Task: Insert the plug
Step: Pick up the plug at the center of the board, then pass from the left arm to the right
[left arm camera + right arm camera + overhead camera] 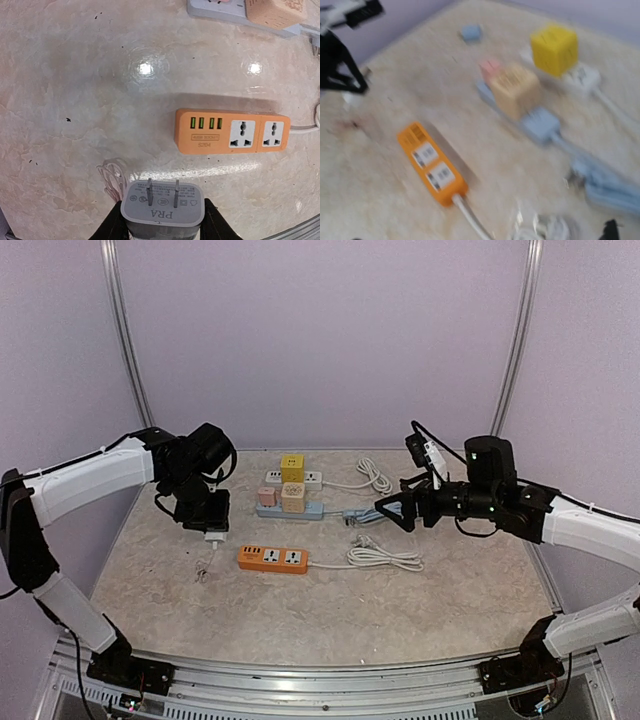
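Left gripper [165, 226] clamped on the grey two-pin plug [162, 206], prongs facing outward, held raised just left of the orange power strip [232, 131], right gripper [392, 510] spread wide, empty, hovering off to the strip's right.

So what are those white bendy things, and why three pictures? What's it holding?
Those are two robot arms with pinching claws. The big picture looks down from above; the other two come from a camera on each wrist. On the table lie an orange power strip, a blue strip carrying a pink cube and a tan cube, a white strip with a yellow cube, and a coiled cord. The left gripper pinches a charger plug, prongs pointing out. The right gripper is open and empty.
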`<state>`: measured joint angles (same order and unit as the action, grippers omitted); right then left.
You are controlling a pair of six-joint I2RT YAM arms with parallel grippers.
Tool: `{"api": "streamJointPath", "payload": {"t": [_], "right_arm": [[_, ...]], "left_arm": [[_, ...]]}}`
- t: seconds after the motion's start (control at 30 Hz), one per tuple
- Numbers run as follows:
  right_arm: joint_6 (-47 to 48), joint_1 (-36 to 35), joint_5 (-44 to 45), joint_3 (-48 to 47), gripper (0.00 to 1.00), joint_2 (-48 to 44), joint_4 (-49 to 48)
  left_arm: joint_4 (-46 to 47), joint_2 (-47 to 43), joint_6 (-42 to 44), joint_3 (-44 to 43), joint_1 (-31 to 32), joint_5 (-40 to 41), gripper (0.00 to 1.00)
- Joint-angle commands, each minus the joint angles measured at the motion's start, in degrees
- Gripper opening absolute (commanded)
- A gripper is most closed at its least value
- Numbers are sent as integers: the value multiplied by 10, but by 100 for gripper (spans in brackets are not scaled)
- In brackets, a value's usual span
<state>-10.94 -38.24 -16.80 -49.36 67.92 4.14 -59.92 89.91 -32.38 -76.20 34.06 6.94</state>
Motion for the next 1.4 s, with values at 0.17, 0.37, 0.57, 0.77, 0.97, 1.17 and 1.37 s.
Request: {"api": "streamJointPath", "payload": {"t": [0.17,0.37,0.57,0.77,0.97,1.17,1.37], "right_arm": [[49,-38,-44,11,98,-22,-129],[81,-97,17,39,98,-8,-205],[125,-162,100,117,97,-25,-365],[137,-180,181,140,96,-18,-427],[128,-181,196,160,93,-21,-484],[128,-181,216,172,89,-10,-530],[143,-182,232,180,84,-3,-559]], "left_arm": [[-13,-50,-148,-73,129,28,10],[134,-61,-199,-70,182,35,11],[293,-54,-216,-58,211,49,10],[440,-19,-196,-51,252,44,10],[591,-1,-186,-21,275,15,10],[723,11,-168,10,298,21,10],[814,10,-189,48,300,17,11]]}}
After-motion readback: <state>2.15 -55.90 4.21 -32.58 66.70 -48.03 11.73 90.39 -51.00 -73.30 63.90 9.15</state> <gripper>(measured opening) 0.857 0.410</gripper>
